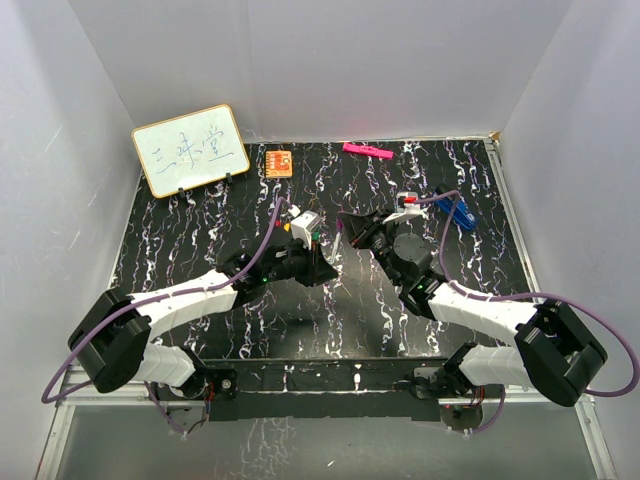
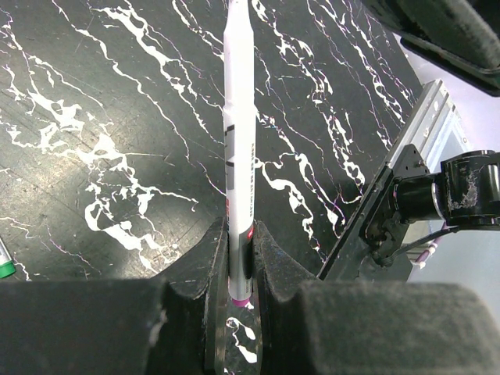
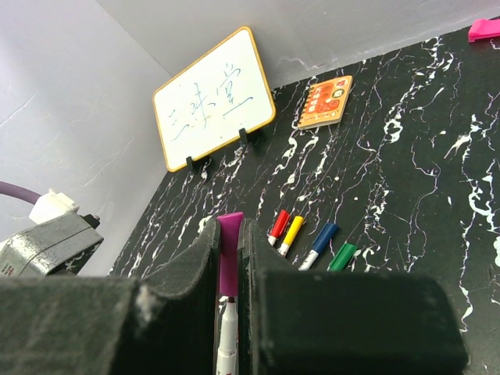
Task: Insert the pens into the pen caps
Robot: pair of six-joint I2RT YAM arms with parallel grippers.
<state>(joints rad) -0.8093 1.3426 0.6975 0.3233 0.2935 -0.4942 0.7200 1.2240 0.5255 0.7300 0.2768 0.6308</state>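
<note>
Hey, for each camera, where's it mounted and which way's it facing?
Top external: above, behind the robot, looking down on the black marbled table; left arm and right arm show.
Left wrist: on that arm, looking down at the table; the left tool clamps a white-barrelled pen.
Right wrist: low, facing the back wall; the right tool clamps a purple plastic cap.
Shared: top and right wrist both show the yellow-framed whiteboard.

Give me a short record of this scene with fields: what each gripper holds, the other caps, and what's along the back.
left gripper: shut on white pen, gripped at its purple end
right gripper: shut on purple cap
lying in a row: red cap, yellow cap, blue cap, green cap
along the back: whiteboard, orange card, pink bar
</note>
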